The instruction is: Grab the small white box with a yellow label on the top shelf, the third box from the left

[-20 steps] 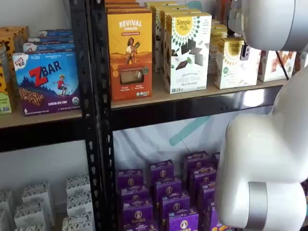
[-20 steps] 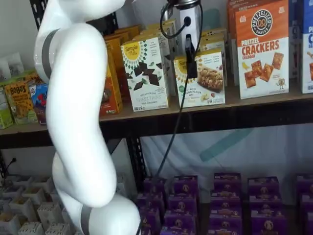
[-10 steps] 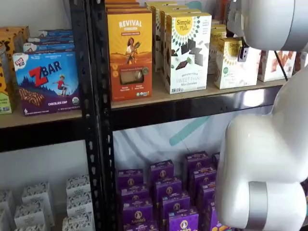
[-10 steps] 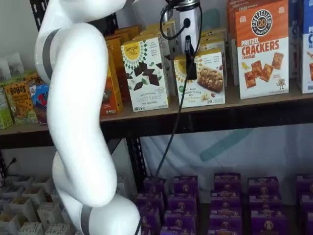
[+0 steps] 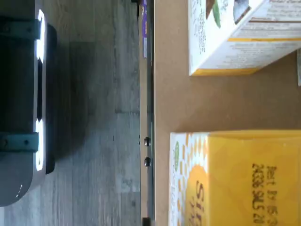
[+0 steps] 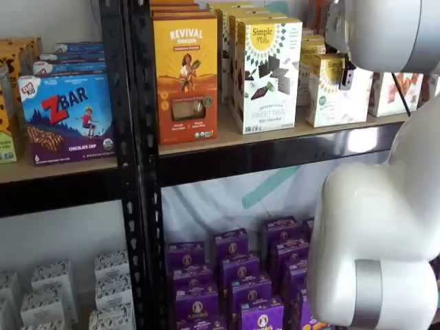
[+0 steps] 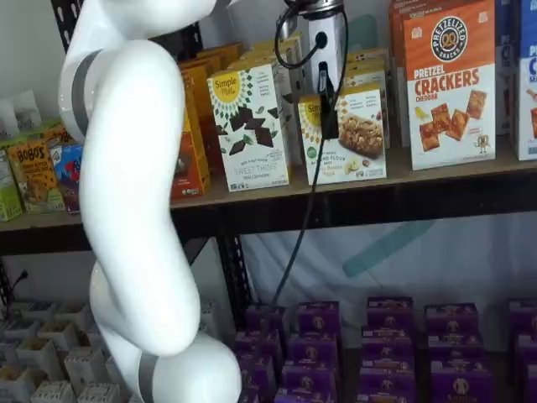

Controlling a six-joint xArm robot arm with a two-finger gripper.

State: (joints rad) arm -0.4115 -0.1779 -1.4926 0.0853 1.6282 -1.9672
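The small white box (image 7: 357, 143) with the yellow sunburst stands on the top shelf (image 7: 377, 200), seen in both shelf views (image 6: 330, 103). It is about two-thirds as tall as its neighbours. My gripper (image 7: 328, 113) hangs just in front of the box's upper front face. Only a black finger and the cable show side-on, also in a shelf view (image 6: 346, 74), so I cannot tell whether it is open. The wrist view shows the box's yellow top (image 5: 244, 179) close below the camera, on the tan shelf board (image 5: 171, 99).
A taller Simple Mills box (image 7: 249, 126) stands left of the small box, and a pretzel crackers box (image 7: 449, 84) stands to its right. An orange Revival box (image 6: 185, 79) is further left. My white arm (image 7: 126, 210) fills much of both shelf views. Purple boxes (image 7: 386, 336) sit below.
The gripper's finger has shifted very slightly in front of the small box. The boxes have not moved.
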